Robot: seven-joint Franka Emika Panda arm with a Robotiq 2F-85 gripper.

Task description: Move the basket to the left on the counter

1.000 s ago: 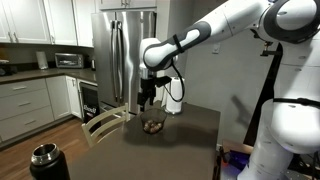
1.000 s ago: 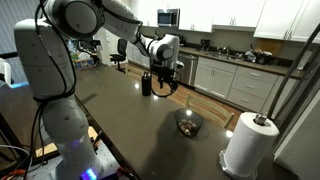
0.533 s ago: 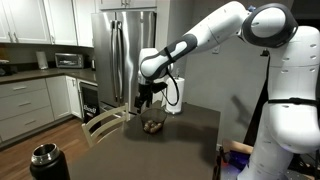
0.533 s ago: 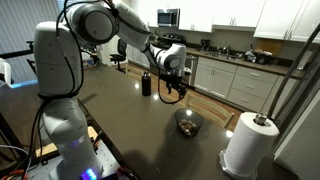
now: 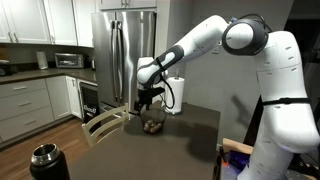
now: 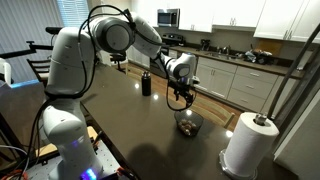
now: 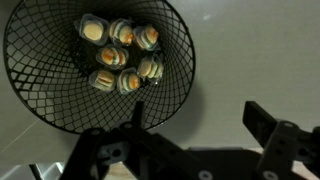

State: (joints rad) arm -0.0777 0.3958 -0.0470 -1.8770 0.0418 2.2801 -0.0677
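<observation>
The basket (image 7: 62, 75), a round dark wire bowl, fills the upper left of the wrist view. A cluster of tan lumps (image 7: 121, 58) sits in its bottom. It stands on the counter (image 7: 250, 50), which looks pale with glare in this view.

The gripper (image 7: 190, 140) comes in from the bottom edge of that view with its jaws spread wide. One of the fingers (image 7: 272, 130) shows dark at lower right, over bare counter. The opposite finger's tip overlaps the basket's lower rim. Most of the basket therefore lies outside the gap, up and to the left of it, and only its near edge reaches the line of the jaws. Nothing is pinched between them.

In both exterior views the gripper (image 5: 147, 100) (image 6: 182, 99) hangs just above the basket (image 5: 152, 126) (image 6: 188, 124), pointing down and apart from it. Whether it is centred over the bowl cannot be told from these two views.

The basket stands toward one end of the dark counter (image 5: 175, 150) (image 6: 120, 120), close to the edge by the chair. A white paper-towel roll (image 6: 248, 143) stands near the basket at the counter's corner. A black canister (image 6: 146, 84) stands on the counter well apart from it, beyond the arm.

Behind the table an exterior view shows a steel refrigerator (image 5: 125, 50) and white cabinets (image 5: 30, 105).
</observation>
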